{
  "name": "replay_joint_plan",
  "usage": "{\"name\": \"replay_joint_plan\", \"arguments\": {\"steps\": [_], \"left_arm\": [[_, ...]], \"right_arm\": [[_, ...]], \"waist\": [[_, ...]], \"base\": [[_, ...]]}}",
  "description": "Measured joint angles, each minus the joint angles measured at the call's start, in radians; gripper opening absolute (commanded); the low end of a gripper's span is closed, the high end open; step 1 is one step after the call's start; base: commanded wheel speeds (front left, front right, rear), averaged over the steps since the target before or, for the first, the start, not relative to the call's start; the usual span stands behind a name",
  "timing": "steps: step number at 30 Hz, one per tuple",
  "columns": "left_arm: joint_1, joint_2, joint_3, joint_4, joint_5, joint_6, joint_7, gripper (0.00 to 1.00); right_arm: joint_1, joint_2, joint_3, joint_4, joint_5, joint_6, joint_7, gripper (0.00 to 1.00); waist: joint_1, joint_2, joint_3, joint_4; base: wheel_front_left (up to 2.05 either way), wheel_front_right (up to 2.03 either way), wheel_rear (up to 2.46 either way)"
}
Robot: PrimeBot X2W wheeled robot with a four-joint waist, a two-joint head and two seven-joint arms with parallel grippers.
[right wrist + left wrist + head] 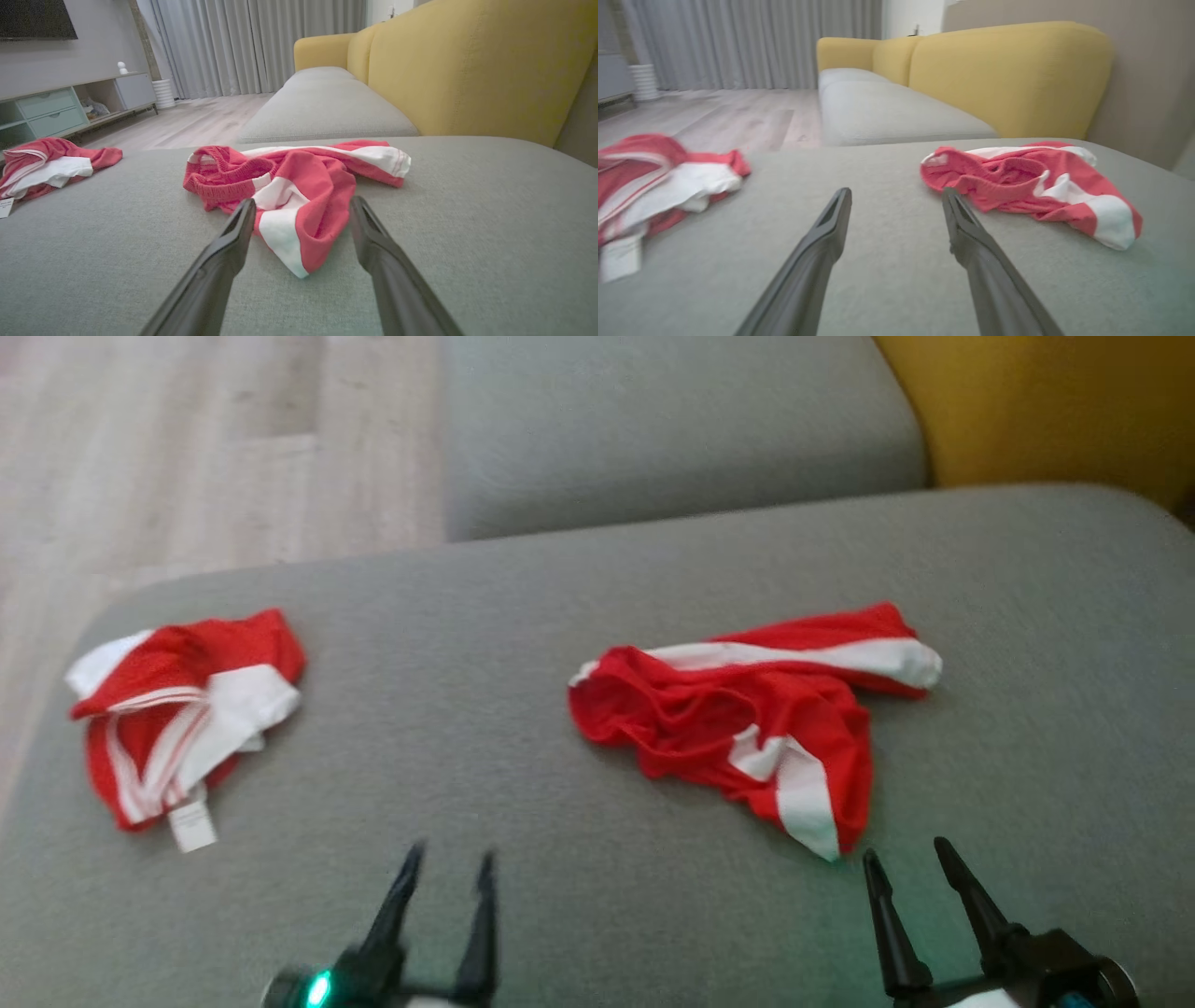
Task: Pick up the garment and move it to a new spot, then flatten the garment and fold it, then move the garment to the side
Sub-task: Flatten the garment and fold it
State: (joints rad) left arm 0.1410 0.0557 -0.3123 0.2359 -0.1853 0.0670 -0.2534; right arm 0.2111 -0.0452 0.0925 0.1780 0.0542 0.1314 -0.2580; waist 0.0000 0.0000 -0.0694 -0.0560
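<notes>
No legible txt; white tag (192, 825) on left garment (177, 709) too blurry to read.

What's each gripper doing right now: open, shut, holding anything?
Left gripper: open, holding nothing.
Right gripper: open, holding nothing, close to the nearer red-and-white garment.

Broad grey seat cushions (322, 112) run along a mustard-yellow backrest (467, 70), with pale wood-look floor (196, 123) beyond, full-length grey curtains (243, 46) at the far end, and a low cabinet (70, 105) with pale green drawers beneath a dark wall-mounted screen (37, 18).
</notes>
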Motion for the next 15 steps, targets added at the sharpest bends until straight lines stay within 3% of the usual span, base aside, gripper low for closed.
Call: {"name": "replay_joint_plan", "arguments": {"steps": [9, 15], "left_arm": [[-0.333, -0.005, -0.200, 0.188, 0.000, -0.034, 0.000, 1.00], [-0.547, -0.005, -0.282, 0.403, -0.012, -0.052, 0.000, 1.00]], "right_arm": [[-0.075, -0.011, 0.027, -0.009, 0.017, 0.000, 0.000, 1.00], [-0.134, -0.011, 0.037, -0.012, 0.032, 0.000, 0.000, 1.00]], "waist": [[0.0002, 0.0000, 0.106, -0.124], [0.0003, 0.0000, 0.186, -0.221]], "base": [[0.00, 0.00, 0.00], [0.00, 0.00, 0.00]]}}
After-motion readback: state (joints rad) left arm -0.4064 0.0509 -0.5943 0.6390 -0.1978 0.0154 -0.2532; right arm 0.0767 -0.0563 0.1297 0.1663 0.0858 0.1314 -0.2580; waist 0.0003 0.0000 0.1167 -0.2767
